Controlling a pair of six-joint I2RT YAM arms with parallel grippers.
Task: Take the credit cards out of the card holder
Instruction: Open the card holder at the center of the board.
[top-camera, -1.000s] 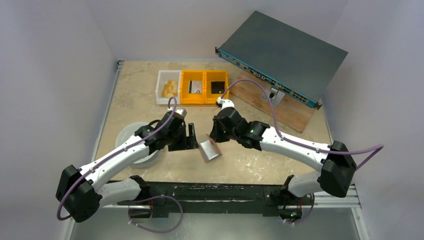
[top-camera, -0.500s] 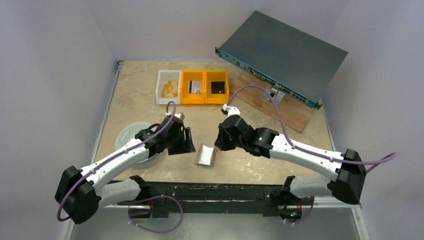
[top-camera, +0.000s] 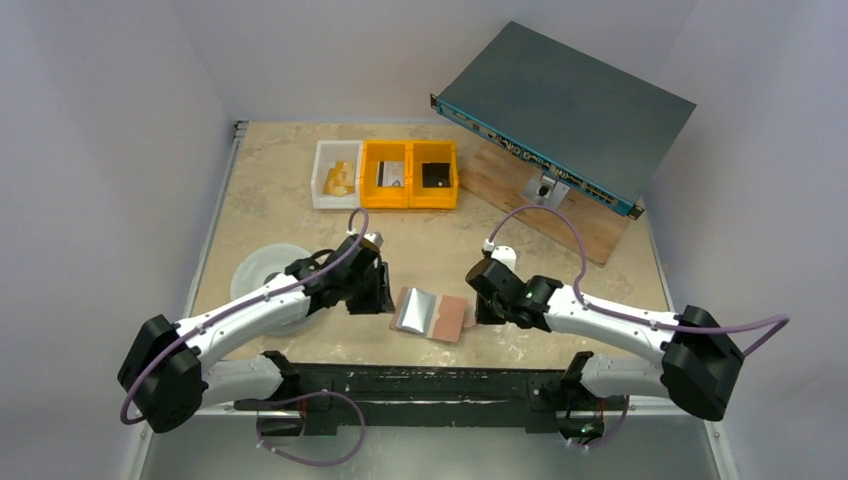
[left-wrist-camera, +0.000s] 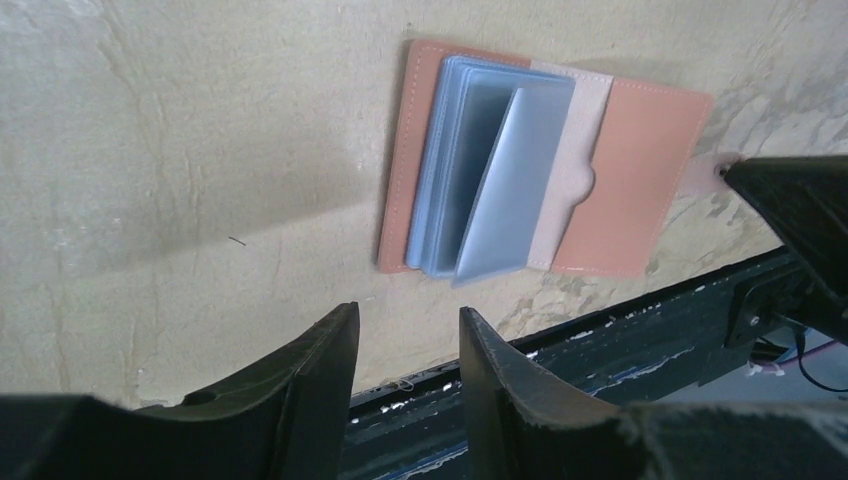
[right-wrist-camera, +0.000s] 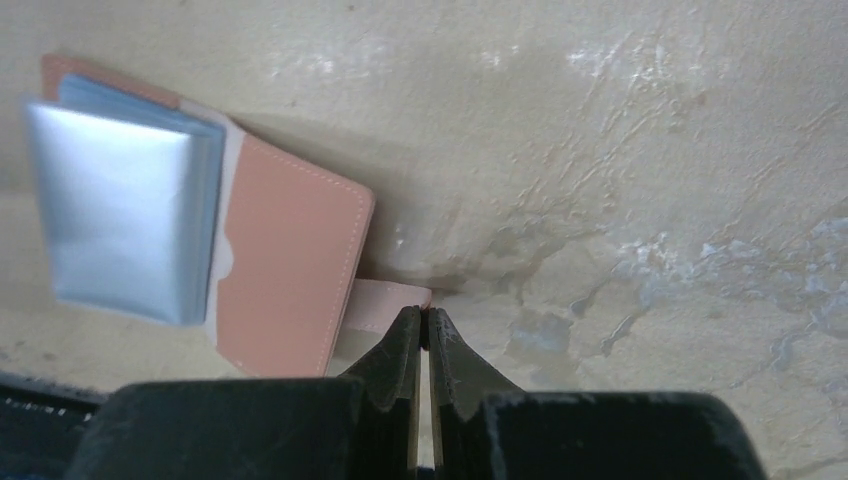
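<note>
Pinching card holder (right-wrist-camera: 290, 270) tab (right-wrist-camera: 385, 300) with right end effector (right-wrist-camera: 421, 325), left end effector (left-wrist-camera: 408, 330) parted, empty.

Matt, stitched pinkish leather card holder (left-wrist-camera: 640, 180), glossy pale-blue plastic inner leaves (left-wrist-camera: 500, 190), rough mottled stone-look table (left-wrist-camera: 200, 150).

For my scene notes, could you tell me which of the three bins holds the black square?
The rightmost yellow bin; the middle yellow bin holds something silvery, the white bin yellowish pieces.
</note>
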